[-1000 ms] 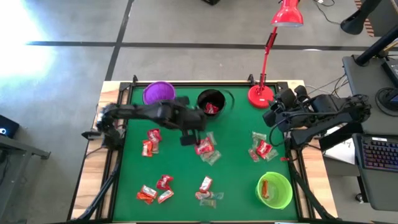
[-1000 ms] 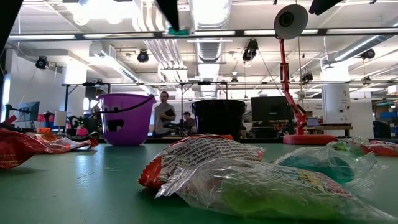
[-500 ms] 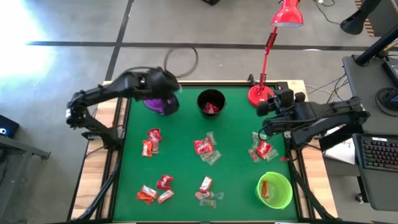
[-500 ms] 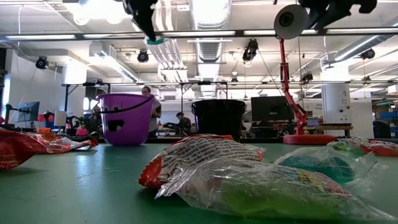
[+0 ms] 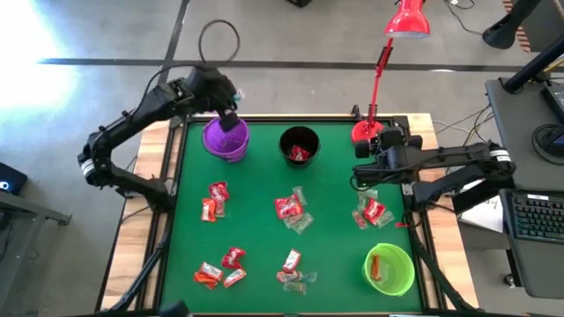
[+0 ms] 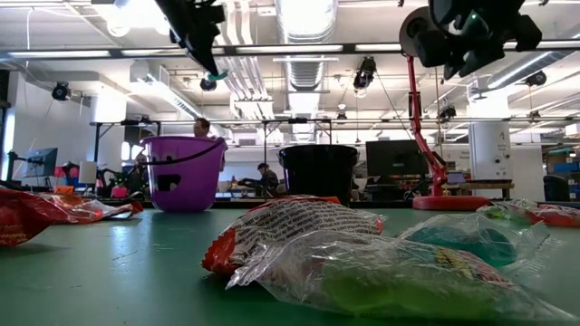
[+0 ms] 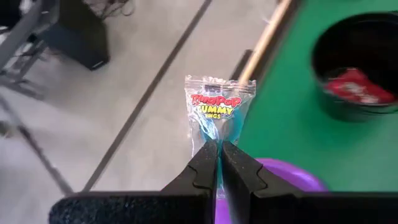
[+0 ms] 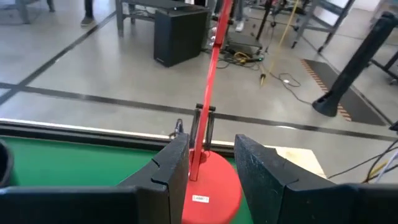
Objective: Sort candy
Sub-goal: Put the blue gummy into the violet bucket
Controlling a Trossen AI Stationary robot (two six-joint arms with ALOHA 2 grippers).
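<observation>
Green table (image 5: 264,238): left gripper (image 5: 231,113) has swung from mid-table to over purple cup (image 5: 226,140), clamping clear blue-tinted candy packet (image 7: 218,115); right gripper (image 5: 359,167) parted, empty.

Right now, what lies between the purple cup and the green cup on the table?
In the high view, a candy pile lies on the green mat between the purple cup and the green cup.
</observation>
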